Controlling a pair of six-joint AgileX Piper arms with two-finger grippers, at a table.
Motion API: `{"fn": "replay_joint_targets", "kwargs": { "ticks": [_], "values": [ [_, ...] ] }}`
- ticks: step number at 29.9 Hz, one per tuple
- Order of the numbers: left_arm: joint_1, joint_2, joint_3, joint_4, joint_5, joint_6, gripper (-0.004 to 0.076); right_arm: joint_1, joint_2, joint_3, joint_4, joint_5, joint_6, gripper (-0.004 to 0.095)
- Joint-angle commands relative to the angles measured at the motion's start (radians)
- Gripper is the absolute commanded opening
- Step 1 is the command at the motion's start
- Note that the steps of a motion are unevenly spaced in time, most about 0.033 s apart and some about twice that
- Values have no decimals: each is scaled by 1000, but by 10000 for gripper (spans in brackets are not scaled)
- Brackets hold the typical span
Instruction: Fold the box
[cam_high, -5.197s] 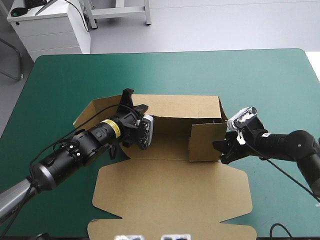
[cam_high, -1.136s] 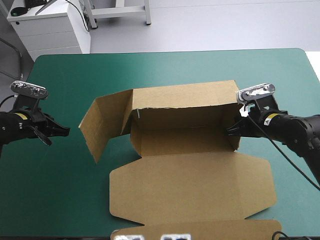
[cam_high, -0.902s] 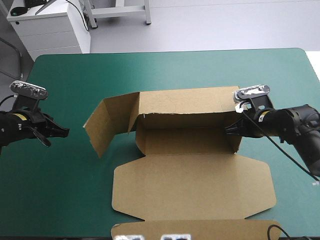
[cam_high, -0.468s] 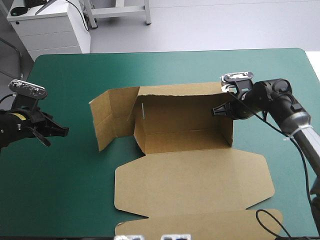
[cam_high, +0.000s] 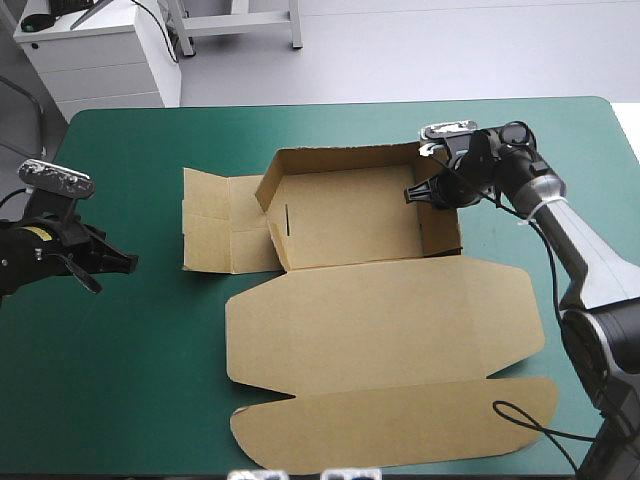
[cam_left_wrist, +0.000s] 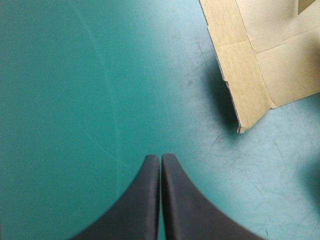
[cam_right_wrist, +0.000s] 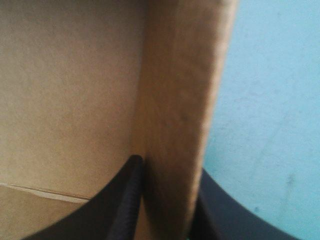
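Teal-green cover (cam_high: 130, 400) spreads over the table; the brown box (cam_high: 350, 215) sits around its middle, a little toward the far edge, as an open tray with its far and right walls raised; the lid (cam_high: 380, 330) lies flat on the cover toward the near edge, with 1 long tuck strip (cam_high: 400, 430) along its near side; 1 side flap (cam_high: 215, 222), creased into panels, sticks out at the tray's left, bent and raised off the cover. The right gripper (cam_high: 420, 195) loosely straddles the right wall (cam_right_wrist: 180, 100) around its middle; its 2 black fingers are partly open, 1 inside the tray and 1 outside, the board between them. The left gripper (cam_high: 125, 262) hangs over bare cover near the table's left edge, well apart from the box; its 2 fingers are pressed together in a pointed arch, holding nothing; a corner of the flap lies ahead of it and off to one side.
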Motion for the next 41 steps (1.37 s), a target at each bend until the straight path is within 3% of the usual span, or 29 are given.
{"fn": "replay_joint_targets", "kwargs": {
  "ticks": [1,3,10,16,26,28,30,36,41],
  "values": [
    [2,-18,-24,-26,-49,-5,-8,3,-40,-44,19,-49,-28,538],
    [2,-18,-24,-35,-48,-5,-8,3,-40,-65,19,-47,-39,610],
    [2,-18,-24,-47,-48,-5,-8,3,-40,-155,-9,90,-39,607],
    [2,-18,-24,-55,-50,-5,-8,3,-12,-162,-79,83,-13,608],
    [2,-18,-24,-55,-33,-12,-8,3,108,-162,-46,83,2,605],
    [2,-18,-24,-55,-33,-12,-8,3,124,-162,-13,83,2,566],
    [2,-17,-24,-55,-33,-12,-8,3,126,-162,10,83,2,465],
    [2,-17,-24,-55,-22,-12,-8,3,124,-162,26,134,2,3],
    [2,-14,-24,-53,-14,-12,-8,3,110,-162,20,172,-3,-19]
  ]
}}
